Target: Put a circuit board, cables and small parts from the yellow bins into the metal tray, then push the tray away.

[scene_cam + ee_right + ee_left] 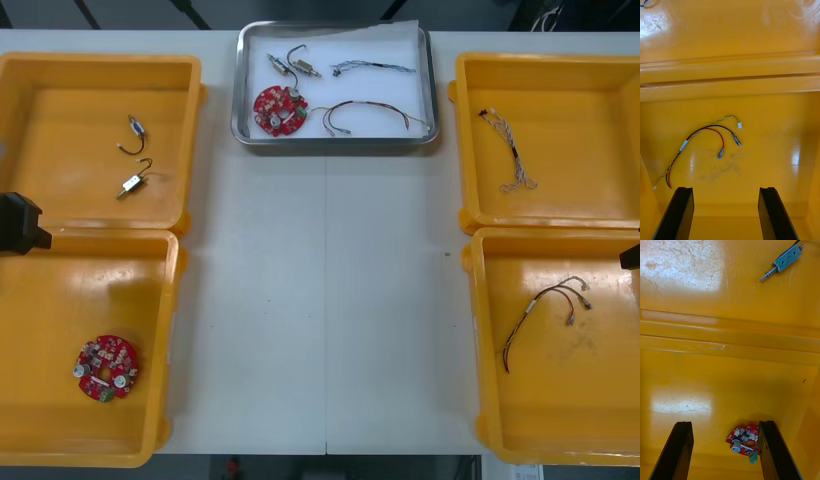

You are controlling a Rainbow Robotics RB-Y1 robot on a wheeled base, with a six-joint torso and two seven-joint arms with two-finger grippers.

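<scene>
You're nearly finishing, it seems — the tray [434, 90], sitting at the tabletop's far edge, is holding board [280, 110], cables [365, 113] and parts [300, 68], while the left gripper [725, 423] and right gripper [725, 188] are hanging open-jawed over the near bins [172, 330].

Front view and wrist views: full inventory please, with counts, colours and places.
yellow bins: four, yellow, two at each side of the table.
metal tray: one, white inside, between the far bins.
circuit boards: two, red; one in the tray, one in the near left bin.
small metal parts: silver; two in the far left bin, more in the tray.
cables: four; two in the tray, a pale twisted one in the far right bin, a red, black and yellow one in the near right bin.
table: one, light.
left gripper: black jaws open, over the near left bin.
right gripper: black jaws open, over the near right bin.
</scene>
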